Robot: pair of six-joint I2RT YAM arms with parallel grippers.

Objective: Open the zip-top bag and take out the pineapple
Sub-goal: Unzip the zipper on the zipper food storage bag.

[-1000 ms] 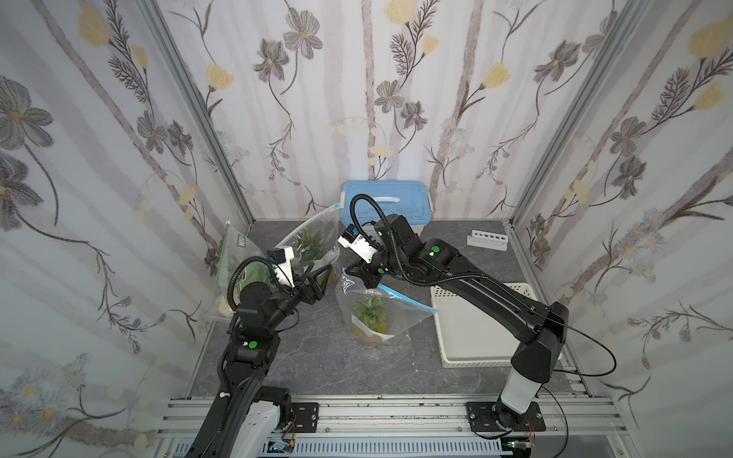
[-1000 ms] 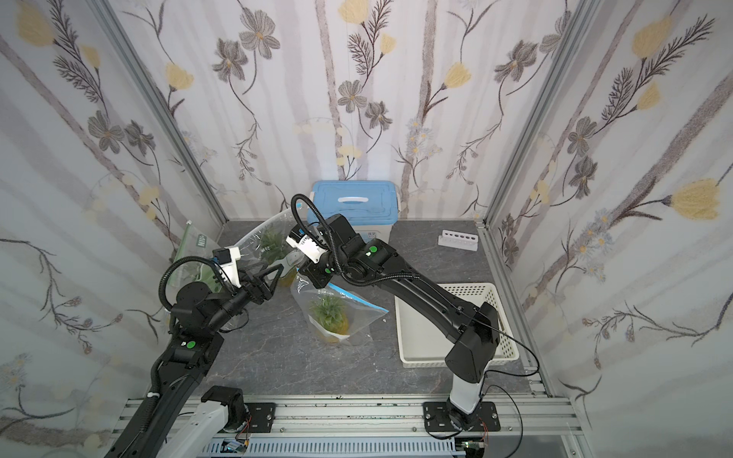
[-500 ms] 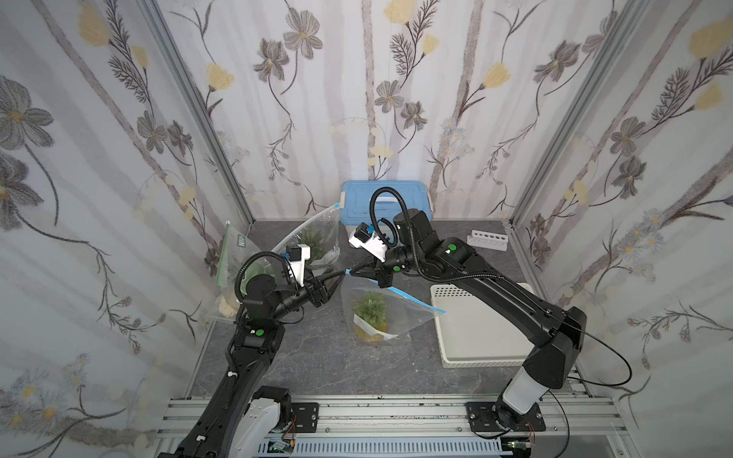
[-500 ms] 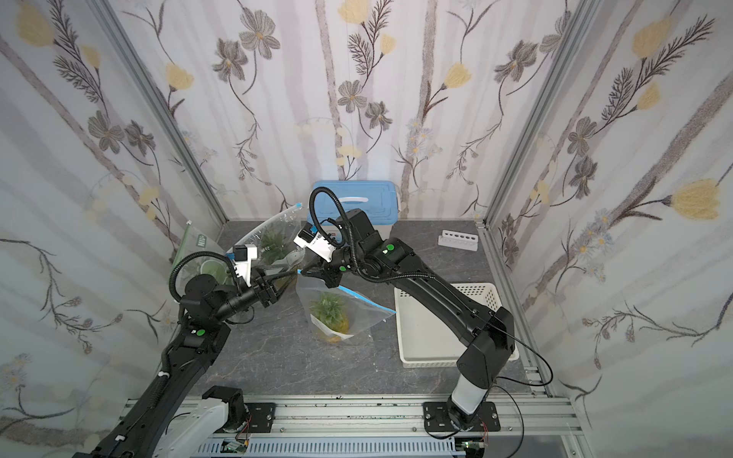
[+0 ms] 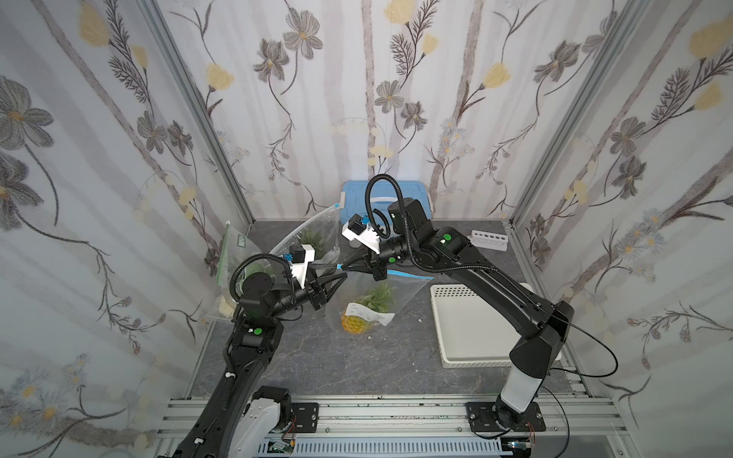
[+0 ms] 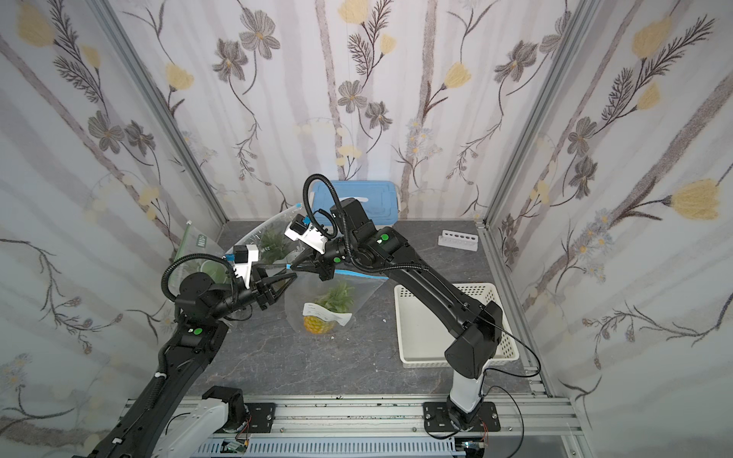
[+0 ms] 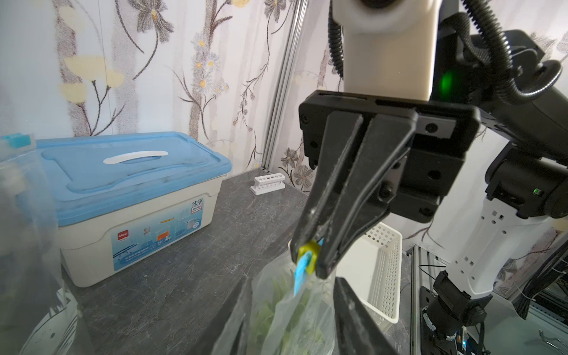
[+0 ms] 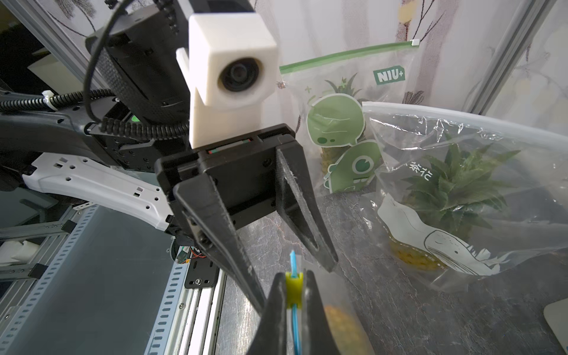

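Observation:
A clear zip-top bag (image 5: 400, 295) with a blue zip strip stands on the dark table, and the pineapple (image 5: 354, 322) lies inside it under a white label. My right gripper (image 8: 293, 292) is shut on the bag's yellow slider (image 8: 294, 287) and holds that top corner up. My left gripper (image 7: 295, 310) faces it tip to tip. Its jaws stand open on either side of the bag's plastic (image 7: 285, 319) just below the slider (image 7: 308, 251), without clamping it. In both top views the two grippers meet above the bag (image 6: 357, 291), over the pineapple (image 6: 316, 323).
Two more bagged pineapples lean at the back left: a clear whale-print bag (image 8: 455, 196) and a green-zip bag (image 8: 338, 123). A blue-lidded box (image 5: 386, 198) stands at the back wall, a white test-tube rack (image 5: 488, 240) at the back right and a white basket (image 5: 468, 321) on the right.
The right gripper has carried the slider end of the bag up and to the left. The left gripper has come in to the bag's top corner and its jaws have narrowed around it.

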